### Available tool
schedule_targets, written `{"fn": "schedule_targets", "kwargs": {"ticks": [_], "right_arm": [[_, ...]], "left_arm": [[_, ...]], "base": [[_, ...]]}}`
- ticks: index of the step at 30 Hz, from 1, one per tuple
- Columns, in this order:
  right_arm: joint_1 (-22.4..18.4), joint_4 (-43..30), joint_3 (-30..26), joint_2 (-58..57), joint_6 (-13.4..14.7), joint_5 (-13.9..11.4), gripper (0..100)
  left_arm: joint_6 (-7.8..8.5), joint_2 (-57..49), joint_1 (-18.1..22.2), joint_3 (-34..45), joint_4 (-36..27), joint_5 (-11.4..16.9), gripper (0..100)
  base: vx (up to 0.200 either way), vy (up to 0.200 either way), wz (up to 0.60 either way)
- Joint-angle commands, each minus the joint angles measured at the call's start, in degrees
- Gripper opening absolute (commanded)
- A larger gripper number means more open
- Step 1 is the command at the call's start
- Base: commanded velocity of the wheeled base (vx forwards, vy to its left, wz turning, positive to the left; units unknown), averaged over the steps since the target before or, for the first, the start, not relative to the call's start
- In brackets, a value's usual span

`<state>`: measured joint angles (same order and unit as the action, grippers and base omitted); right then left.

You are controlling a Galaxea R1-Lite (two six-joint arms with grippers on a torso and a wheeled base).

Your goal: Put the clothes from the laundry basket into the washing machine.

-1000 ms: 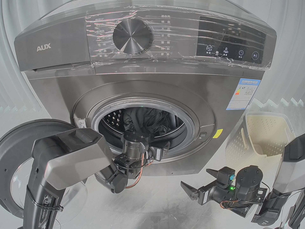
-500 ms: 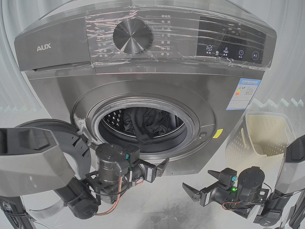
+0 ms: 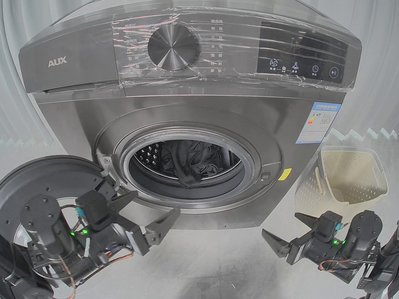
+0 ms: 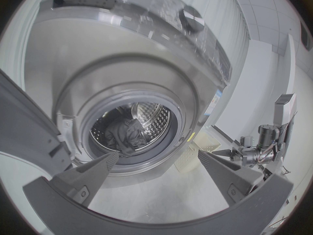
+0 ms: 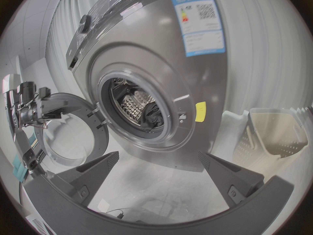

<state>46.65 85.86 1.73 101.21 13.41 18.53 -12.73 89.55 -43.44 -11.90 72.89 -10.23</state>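
Risk at the lip: dark clothes [image 3: 189,162] are sitting just inside the mouth of the washing machine [image 3: 83,117], ahead of and above the left gripper [image 3: 157,201]. One fold is drooping onto the grey door seal [image 3: 134,179]. I'm judging it could be sliding back out, or getting pinched if the door is swung shut on it.
Risk at the door: open door [image 3: 45,175] is hanging just beside the left gripper, on its outer side. A careless sideways swing could be knocking into it.
Risk of a stray push: nudging the heap deeper with open fingers could be snagging the loose cloth and dragging it out again.
Left gripper: jaws are spreading wide, carrying nothing, hovering low below the mouth.
Right gripper [image 3: 279,224]: also gaping wide and empty, sitting low in front of the machine's base.
Laundry basket [image 3: 307,192]: standing just beyond the right gripper on its outer side, showing no cloth in the part facing us.
Clothes, look: near-black, matte, soft, bunching in one crumpled heap with deep folds. Perforated drum is gleaming behind it.
Progress, my call: loading is looking done, with the drooping fold being the thing to watch.
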Motion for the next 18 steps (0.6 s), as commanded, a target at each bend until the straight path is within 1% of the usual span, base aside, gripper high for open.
{"fn": "schedule_targets", "kwargs": {"ticks": [1,2,3,5,7,9,11,12,13,14,16,17,18], "right_arm": [[-4.6,-4.4,-1.7,-10.8,-1.9,0.8,100],[-4.8,-4.8,-1.7,-11.1,-2.1,0.7,100],[-5.7,-7.3,-1.7,-13.2,-2.7,0.6,100],[-6.1,-10.0,-1.7,-15.6,-3.0,0.6,100],[-6.1,-13.2,-1.7,-18.7,-3.0,0.6,100],[-6.1,-17.9,-1.7,-22.3,-2.9,0.6,100],[-6.1,-24.0,-1.7,-27.4,-2.3,0.6,100],[-6.1,-24.0,-1.7,-27.4,-2.3,0.6,100],[-6.3,-28.1,-1.7,-30.6,-1.6,1.3,100],[-6.5,-29.7,-1.7,-32.1,-1.1,1.3,100],[-7.5,-32.0,-1.7,-35.1,-0.9,1.2,100],[-7.6,-32.6,-1.7,-36.0,-1.0,1.2,100],[-8.2,-34.4,-1.7,-38.5,-1.4,1.2,100]], "left_arm": [[-0.54,-12.1,2.9,6.0,-0.5,0.0,100],[-0.54,-12.4,3.3,6.3,-0.6,-0.1,100],[-0.37,-14.2,5.9,7.4,-1.1,0.0,100],[-0.19,-16.0,8.0,9.0,-1.9,0.0,100],[0.16,-18.0,8.6,10.8,-2.5,0.0,100],[0.69,-20.0,8.7,11.8,-3.0,-0.1,100],[1.21,-22.8,8.8,11.8,-4.9,-0.1,100],[1.21,-22.8,8.8,11.8,-4.9,-0.1,100],[3.32,-26.5,8.8,11.8,-8.9,-0.1,100],[4.82,-28.6,8.7,11.8,-11.7,-0.1,100],[6.40,-31.5,8.7,11.8,-16.0,-0.1,100],[6.66,-32.4,8.7,11.7,-17.0,-0.1,100],[7.45,-35.2,8.6,11.6,-19.8,0.0,100]], "base": [[0.000,0.000,0.00],[0.000,0.000,0.00],[0.000,0.000,0.00],[0.000,0.000,0.00],[0.000,0.000,0.00],[0.000,0.000,0.00],[0.000,0.000,0.00],[0.000,0.000,0.00],[0.000,0.000,0.00],[-0.200,0.000,0.00],[-0.200,0.000,0.00],[-0.200,0.000,0.00],[-0.200,0.000,0.00]]}}
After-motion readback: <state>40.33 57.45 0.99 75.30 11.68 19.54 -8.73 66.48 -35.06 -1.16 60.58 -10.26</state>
